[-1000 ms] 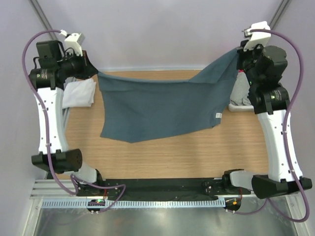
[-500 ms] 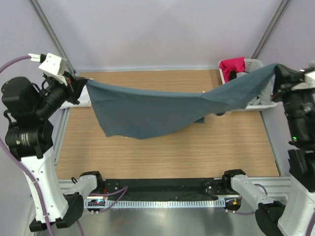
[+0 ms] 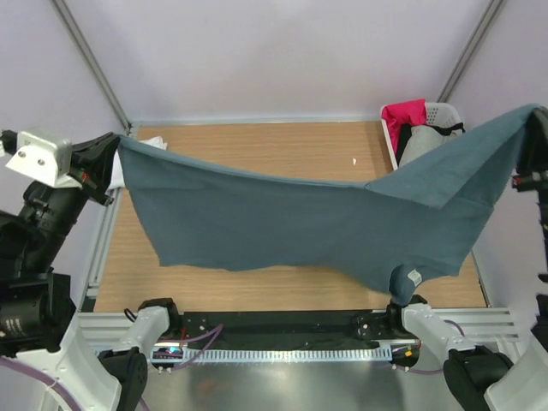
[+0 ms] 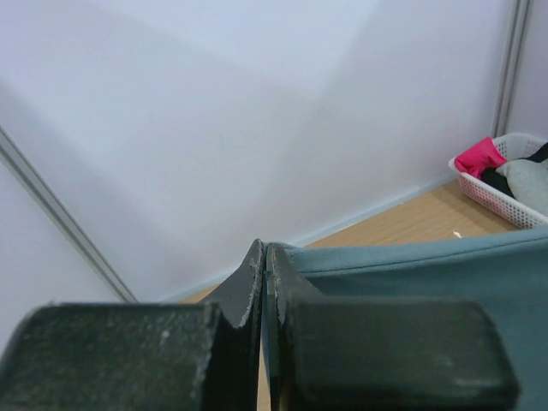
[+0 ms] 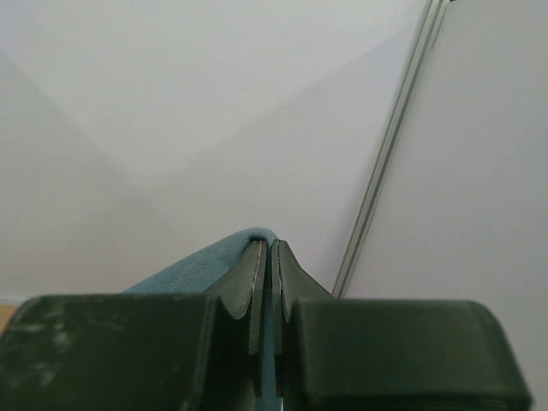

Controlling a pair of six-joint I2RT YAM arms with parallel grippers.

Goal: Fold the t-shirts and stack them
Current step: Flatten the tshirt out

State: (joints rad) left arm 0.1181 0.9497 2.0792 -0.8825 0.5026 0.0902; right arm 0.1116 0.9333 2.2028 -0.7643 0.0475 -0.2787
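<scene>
The slate-blue t-shirt (image 3: 317, 223) hangs stretched in the air between both arms, above the wooden table (image 3: 257, 287). Its white neck label (image 3: 413, 277) shows near the low right fold. My left gripper (image 3: 117, 144) is shut on the shirt's left corner; the left wrist view (image 4: 266, 250) shows the cloth (image 4: 428, 282) pinched between the jaws. My right gripper (image 3: 533, 116) is shut on the right corner, held high; the right wrist view (image 5: 266, 247) shows the blue cloth (image 5: 197, 267) between the fingers. A bit of the white t-shirt (image 3: 117, 175) shows at the far left, mostly hidden.
A white basket (image 3: 445, 111) at the back right holds a red garment (image 3: 404, 114) and a grey one (image 3: 419, 144). It also shows in the left wrist view (image 4: 501, 180). A small white scrap (image 3: 354, 160) lies on the table. Walls enclose the back and sides.
Both grippers have risen and pulled outward and toward the front, spreading the blue shirt wider and lifting it. The shirt's lower right part now hangs down by the table's front edge.
</scene>
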